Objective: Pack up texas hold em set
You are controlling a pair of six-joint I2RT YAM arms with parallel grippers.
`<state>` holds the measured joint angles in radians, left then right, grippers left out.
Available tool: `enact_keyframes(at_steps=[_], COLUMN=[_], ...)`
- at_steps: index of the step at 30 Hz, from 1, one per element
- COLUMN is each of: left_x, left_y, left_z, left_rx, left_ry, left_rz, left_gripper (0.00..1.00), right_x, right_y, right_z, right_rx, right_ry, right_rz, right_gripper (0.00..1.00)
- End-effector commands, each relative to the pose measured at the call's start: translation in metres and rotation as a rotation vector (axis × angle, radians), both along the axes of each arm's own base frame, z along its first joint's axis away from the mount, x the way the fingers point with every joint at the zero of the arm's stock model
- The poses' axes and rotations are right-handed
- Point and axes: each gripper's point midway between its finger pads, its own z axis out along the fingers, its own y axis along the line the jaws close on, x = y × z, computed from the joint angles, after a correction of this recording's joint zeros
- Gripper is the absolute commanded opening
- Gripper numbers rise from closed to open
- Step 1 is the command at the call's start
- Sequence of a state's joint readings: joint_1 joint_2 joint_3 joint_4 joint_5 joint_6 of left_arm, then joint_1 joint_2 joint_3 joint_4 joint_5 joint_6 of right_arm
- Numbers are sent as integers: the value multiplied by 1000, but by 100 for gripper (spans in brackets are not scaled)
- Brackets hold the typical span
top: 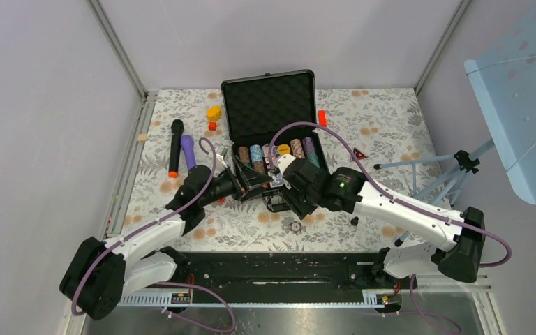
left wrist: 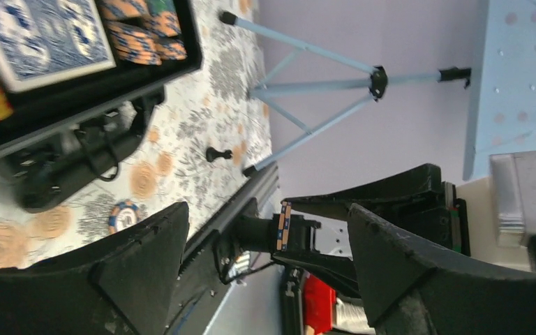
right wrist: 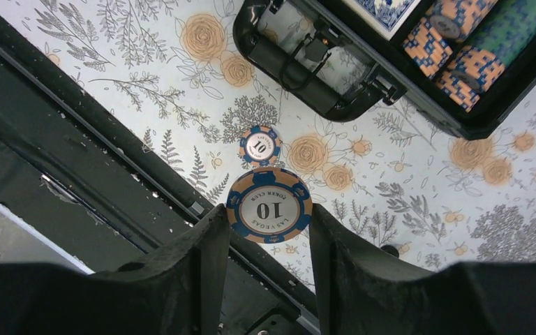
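Currently: right gripper (right wrist: 269,222) pinches one "10" poker chip (right wrist: 269,204) by its edges; left gripper (left wrist: 266,213) gapes, empty. Open case (top: 269,105) lies just beside; we should carry the chip level to its row.

The case (top: 268,75) is black, its foam lining (top: 269,105) black with an egg-crate pattern. The chip rows (top: 257,155) run orange-brown, teal and purple, all striped. The card deck (left wrist: 42,35) is blue-and-white patterned. The gripped chip (right wrist: 269,204) has a blue-and-orange rim around white, and the loose chip (right wrist: 259,145) at twelve o'clock of it matches. The tablecloth (top: 391,125) is white with grey foliage and orange blooms.
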<state>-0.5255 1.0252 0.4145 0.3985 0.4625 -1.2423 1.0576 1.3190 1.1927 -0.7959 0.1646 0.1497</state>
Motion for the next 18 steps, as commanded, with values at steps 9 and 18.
enact_keyframes(at_steps=[9, 18], left_x=[-19, -28], left_y=[-47, -63], left_z=[43, 45], left_rx=[-214, -231], left_ry=[-45, -39], left_rz=[-157, -205], left_gripper=[79, 76], right_x=[-4, -6], right_y=[7, 10], right_z=[43, 51], right_rx=[49, 62], right_ry=[-40, -46], right_rz=[123, 157], right_gripper=[0, 0])
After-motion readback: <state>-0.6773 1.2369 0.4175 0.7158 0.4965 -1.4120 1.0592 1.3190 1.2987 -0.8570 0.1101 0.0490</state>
